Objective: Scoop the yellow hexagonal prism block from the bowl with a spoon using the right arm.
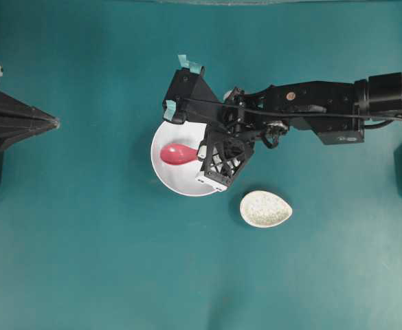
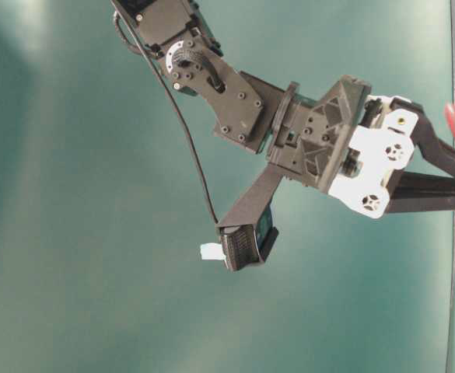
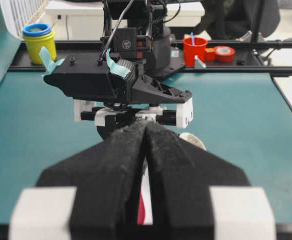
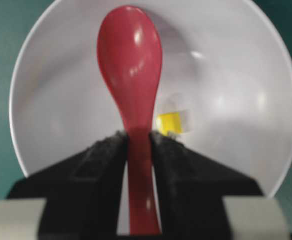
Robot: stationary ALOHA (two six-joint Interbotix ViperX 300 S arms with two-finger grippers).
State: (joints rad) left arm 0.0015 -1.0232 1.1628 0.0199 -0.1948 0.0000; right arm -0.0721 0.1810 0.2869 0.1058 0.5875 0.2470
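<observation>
The white bowl [image 1: 168,172] sits mid-table. My right gripper [image 4: 138,137], on the arm with teal tape, is shut on the handle of the pink-red spoon [image 4: 131,60]. The scoop hangs over the inside of the bowl [image 4: 235,75], hollow side up and empty. The yellow hexagonal prism block [image 4: 167,122] lies on the bowl's floor just right of the spoon's neck, beside my right fingertip. In the overhead view the spoon's scoop [image 1: 176,154] shows over the bowl's left half and the block is hidden under the arm. My left gripper [image 1: 55,124] is shut and empty at the far left, also seen in its wrist view [image 3: 146,131].
A small speckled egg-shaped spoon rest [image 1: 265,208] lies just right of and in front of the bowl, partly visible in the left wrist view [image 3: 193,140]. Beyond the table's far edge stand stacked yellow and blue cups [image 3: 38,40], a red cup [image 3: 194,49] and a red tape roll [image 3: 224,52].
</observation>
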